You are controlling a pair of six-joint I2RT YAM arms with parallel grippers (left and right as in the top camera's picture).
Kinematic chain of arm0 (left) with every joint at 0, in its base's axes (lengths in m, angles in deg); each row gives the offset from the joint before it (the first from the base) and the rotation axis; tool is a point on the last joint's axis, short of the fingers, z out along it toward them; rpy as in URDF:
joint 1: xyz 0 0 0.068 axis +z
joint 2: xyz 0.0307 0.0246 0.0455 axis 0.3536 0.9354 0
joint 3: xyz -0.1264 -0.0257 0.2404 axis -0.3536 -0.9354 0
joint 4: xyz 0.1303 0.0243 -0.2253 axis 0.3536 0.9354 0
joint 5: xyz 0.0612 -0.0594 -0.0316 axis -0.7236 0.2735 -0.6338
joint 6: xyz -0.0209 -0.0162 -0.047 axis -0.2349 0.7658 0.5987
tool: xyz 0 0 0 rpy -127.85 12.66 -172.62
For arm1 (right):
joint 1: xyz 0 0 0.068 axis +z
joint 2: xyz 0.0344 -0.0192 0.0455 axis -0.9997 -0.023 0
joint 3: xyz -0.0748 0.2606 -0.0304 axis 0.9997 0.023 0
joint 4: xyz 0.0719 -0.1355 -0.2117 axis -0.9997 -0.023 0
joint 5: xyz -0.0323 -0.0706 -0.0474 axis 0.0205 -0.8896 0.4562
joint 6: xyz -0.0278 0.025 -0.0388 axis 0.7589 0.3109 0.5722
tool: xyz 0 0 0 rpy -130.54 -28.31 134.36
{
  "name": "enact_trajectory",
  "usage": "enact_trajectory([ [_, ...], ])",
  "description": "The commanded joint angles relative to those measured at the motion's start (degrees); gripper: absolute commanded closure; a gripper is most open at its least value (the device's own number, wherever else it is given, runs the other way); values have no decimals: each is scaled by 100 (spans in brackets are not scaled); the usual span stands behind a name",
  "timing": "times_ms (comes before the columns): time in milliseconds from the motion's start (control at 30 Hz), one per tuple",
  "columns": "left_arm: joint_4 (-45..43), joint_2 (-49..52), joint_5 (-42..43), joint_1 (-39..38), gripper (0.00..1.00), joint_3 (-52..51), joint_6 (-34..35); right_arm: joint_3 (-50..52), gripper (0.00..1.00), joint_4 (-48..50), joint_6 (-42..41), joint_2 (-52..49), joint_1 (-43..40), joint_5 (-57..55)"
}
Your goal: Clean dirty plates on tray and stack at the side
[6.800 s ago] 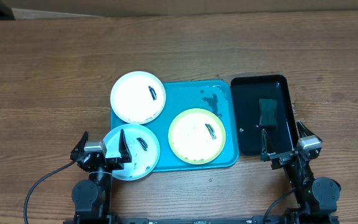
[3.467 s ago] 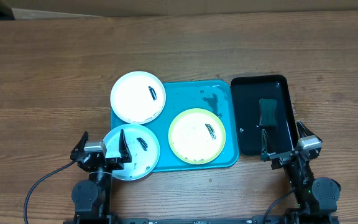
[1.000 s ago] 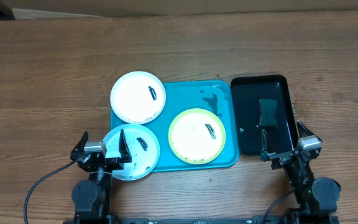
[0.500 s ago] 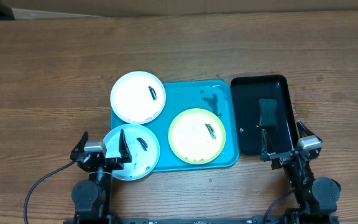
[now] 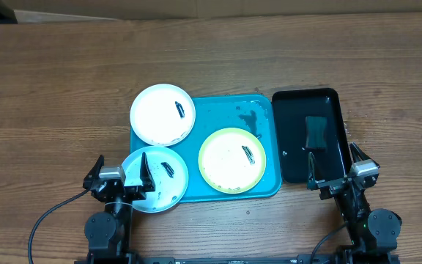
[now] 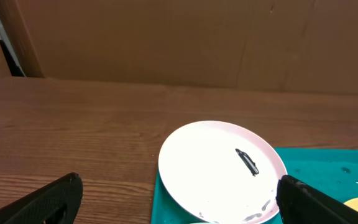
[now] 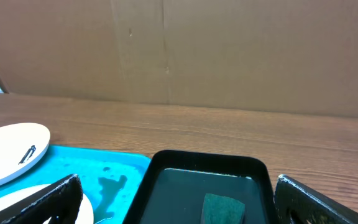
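Overhead, the left gripper [image 5: 121, 176] and right gripper [image 5: 334, 172] both sit near the front edge of the table [image 5: 50, 88], jaws spread wide and holding nothing. All three plates lie on the turquoise tray [image 5: 229, 110], each with a small dark smear. The white plate [image 5: 163, 114] hangs over its far-left corner, the blue-rimmed plate [image 5: 163, 183] hangs over its near-left corner, and the yellow-green-rimmed plate [image 5: 232, 160] lies inside it near the front rim. A dark sponge [image 5: 316, 132] rests in the black tray [image 5: 291, 117] just beside the turquoise one, ahead of the right gripper.

Several things could go wrong from here. The two overhanging plates sit across the raised rim, so a downward wiping press would probably rock or tip them. The turquoise tray is wet-spotted, so a plate may skate under the sponge unless the other arm steadies it. The left gripper's inner finger is over the blue-rimmed plate, so a careless descent could knock that plate onto the table. The plates are shallow and thin-rimmed, so a pinch at the edge may slip during the carry to the side. Whether the sponge is wet cannot be told.
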Motion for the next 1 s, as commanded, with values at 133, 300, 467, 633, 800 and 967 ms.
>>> enact_trajectory([
  [133, 0, -59, 243, -39, 0, -17, 153, 59, 0, 33, -905, 57, -26, 144],
  [300, 2, -59, 304, -39, 0, -17, 817, 59, 0, 50, -1685, 57, -26, 149],
  [467, -188, -59, 1825, -39, 0, 57, 955, 4, 0, 4, -2155, 57, -26, 555],
  [633, 535, -52, 2138, -39, 0, 745, 1217, -481, 0, -490, -2430, 50, -26, 848],
  [800, 1716, 391, 2159, -39, 0, 2166, 1213, -1541, 0, -1145, -2430, -343, -33, 848],
  [967, 3005, 1864, 2201, -39, 0, 4105, 940, -2951, 0, -1923, -2280, -1628, -33, 903],
])
